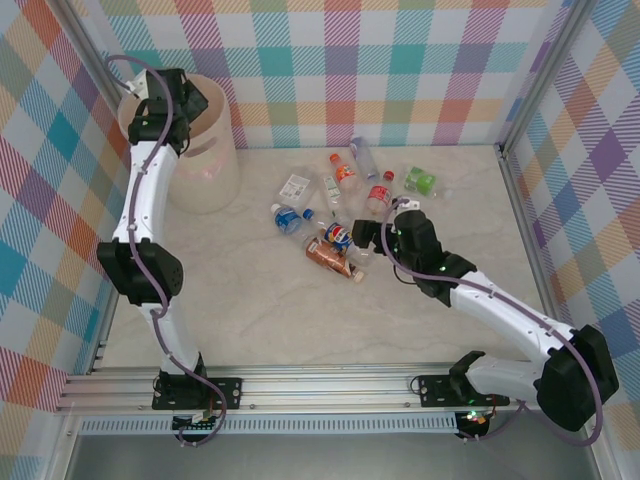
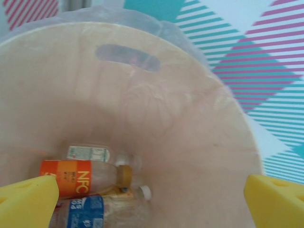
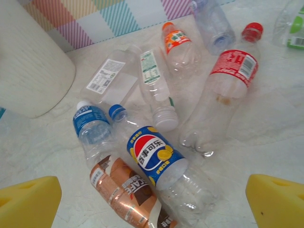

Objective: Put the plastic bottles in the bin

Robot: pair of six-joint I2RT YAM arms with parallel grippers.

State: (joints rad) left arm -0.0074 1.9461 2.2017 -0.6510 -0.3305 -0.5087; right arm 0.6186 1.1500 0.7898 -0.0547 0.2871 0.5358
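1. The cream bin (image 1: pixel 205 170) stands far left on the table (image 1: pixel 250 310). At its bottom lie an orange-labelled NFC bottle (image 2: pixel 71 183), a blue-labelled bottle (image 2: pixel 85 211) and a white-labelled bottle (image 2: pixel 88 153).
2. The left gripper (image 2: pixel 152 204), spread wide, hangs over the bin's mouth.
3. The right gripper (image 3: pixel 152 202), spread wide, hovers above the loose bottles (image 1: pixel 335 215) at mid-table.

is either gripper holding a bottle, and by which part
Nothing is held. The left gripper is open over the bin; the right gripper is open over the bottles on the table.
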